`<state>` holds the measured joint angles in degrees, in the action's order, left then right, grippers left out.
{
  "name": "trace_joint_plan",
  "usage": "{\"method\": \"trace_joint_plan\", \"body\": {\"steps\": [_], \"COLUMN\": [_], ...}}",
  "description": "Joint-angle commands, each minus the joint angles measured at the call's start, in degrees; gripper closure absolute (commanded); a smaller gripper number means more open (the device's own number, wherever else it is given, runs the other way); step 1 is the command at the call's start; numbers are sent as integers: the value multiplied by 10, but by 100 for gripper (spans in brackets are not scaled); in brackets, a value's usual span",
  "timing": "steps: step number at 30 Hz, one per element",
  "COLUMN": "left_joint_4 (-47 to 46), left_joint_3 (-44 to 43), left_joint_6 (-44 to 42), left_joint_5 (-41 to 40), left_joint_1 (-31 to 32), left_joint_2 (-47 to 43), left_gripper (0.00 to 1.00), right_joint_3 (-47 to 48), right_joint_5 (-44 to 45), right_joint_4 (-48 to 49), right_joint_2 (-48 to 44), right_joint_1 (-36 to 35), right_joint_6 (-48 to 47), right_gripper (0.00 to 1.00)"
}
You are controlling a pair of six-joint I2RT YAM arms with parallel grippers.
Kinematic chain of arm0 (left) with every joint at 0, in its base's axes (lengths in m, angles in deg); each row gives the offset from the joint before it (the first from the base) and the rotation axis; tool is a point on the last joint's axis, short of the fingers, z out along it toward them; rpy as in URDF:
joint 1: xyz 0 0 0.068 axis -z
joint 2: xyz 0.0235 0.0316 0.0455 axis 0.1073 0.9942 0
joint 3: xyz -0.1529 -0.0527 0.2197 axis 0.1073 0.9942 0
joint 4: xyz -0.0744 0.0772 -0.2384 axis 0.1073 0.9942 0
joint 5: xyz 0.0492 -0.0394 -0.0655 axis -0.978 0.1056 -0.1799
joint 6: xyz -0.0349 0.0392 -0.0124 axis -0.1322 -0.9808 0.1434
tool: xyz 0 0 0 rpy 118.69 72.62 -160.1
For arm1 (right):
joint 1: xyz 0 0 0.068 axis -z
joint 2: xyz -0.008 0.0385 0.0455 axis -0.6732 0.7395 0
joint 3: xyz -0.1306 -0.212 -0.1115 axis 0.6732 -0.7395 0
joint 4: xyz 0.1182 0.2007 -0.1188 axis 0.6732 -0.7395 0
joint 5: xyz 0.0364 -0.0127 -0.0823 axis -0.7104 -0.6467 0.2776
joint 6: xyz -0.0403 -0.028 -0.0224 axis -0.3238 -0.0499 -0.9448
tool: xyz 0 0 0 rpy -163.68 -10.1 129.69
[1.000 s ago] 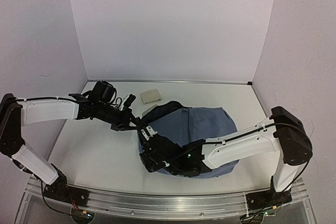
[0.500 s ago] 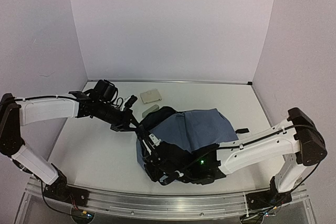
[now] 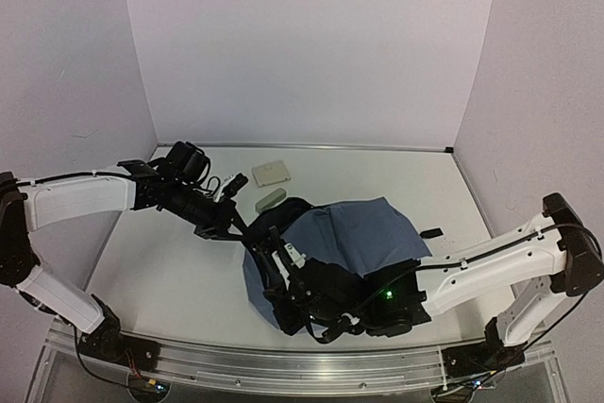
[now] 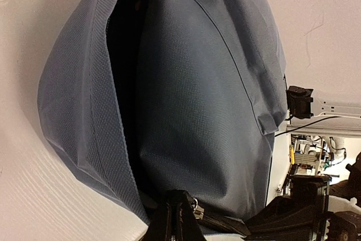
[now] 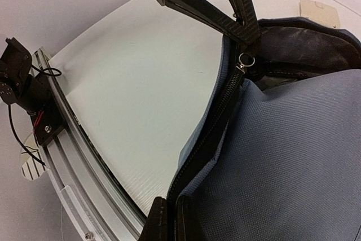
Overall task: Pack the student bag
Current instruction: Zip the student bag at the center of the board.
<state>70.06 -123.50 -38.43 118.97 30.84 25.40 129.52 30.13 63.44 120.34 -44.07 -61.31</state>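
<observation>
Two sets of fingers are at work, and both are pinched shut on the same thing. My left fingers point(image 4: 176, 213) are closed tight on the rim of the student bag point(image 3: 354, 228), gripping the edge of its opening right beside the small metal zip pull point(image 5: 246, 59). My right fingers point(image 5: 167, 215) are closed on the zip-lined edge too, at a spot further along it and nearer the front rail. The dark zip tape runs between the two grips. The bag lies on its side on the white desk point(image 3: 160, 271), a little right of centre, with its grey-blue fabric facing up and its mouth turned toward my left arm. The opening gapes slightly, and from my left wrist I see only dark lining inside, so I cannot tell what it holds. My right arm reaches in low across the front of the bag, covering its near side. Behind the bag, toward the back wall, a flat beige piece point(image 3: 271, 173) lies on the desk, with a small greyish oblong thing point(image 3: 270, 199) just in front of it, close to the bag's rim.
</observation>
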Motion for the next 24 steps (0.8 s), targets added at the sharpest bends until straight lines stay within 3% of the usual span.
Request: {"method": "trace_joint_plan", "body": {"steps": [1, 12, 13, 17, 19, 21, 24], "left_joint_4": [-37, -24, -35, -79, -99, -116, -132], "left_joint_3": [-29, 32, 43, 76, 88, 96, 107], "left_joint_6": [-19, -10, -4, 18, 26, 31, 40], "left_joint_5": [-98, -56, -38, 26, 47, 62, 76], "left_joint_1": [-20, -20, -20, -20, -19, -18, -15], "left_joint_2": [-51, -133, -133, -127, -128, -130, -131], "left_gripper": [100, 100, 100, 100, 100, 100, 100], "right_joint_3": [-15, -24, -21, -9, -2, 10, 26], "right_joint_5": [-52, -78, -78, -53, -16, 30, 52], "right_joint_4": [-12, -22, -22, -23, -26, -42, -85], "right_joint_2": [-35, 5, 5, -10, -25, -44, -62], "right_joint_1": [-53, -68, -68, -68, -67, -61, -18], "right_joint_6": [37, 47, 49, 58, 74, 95, 133], "right_gripper": [100, 99, 94, 50, 35, 27, 24]}}
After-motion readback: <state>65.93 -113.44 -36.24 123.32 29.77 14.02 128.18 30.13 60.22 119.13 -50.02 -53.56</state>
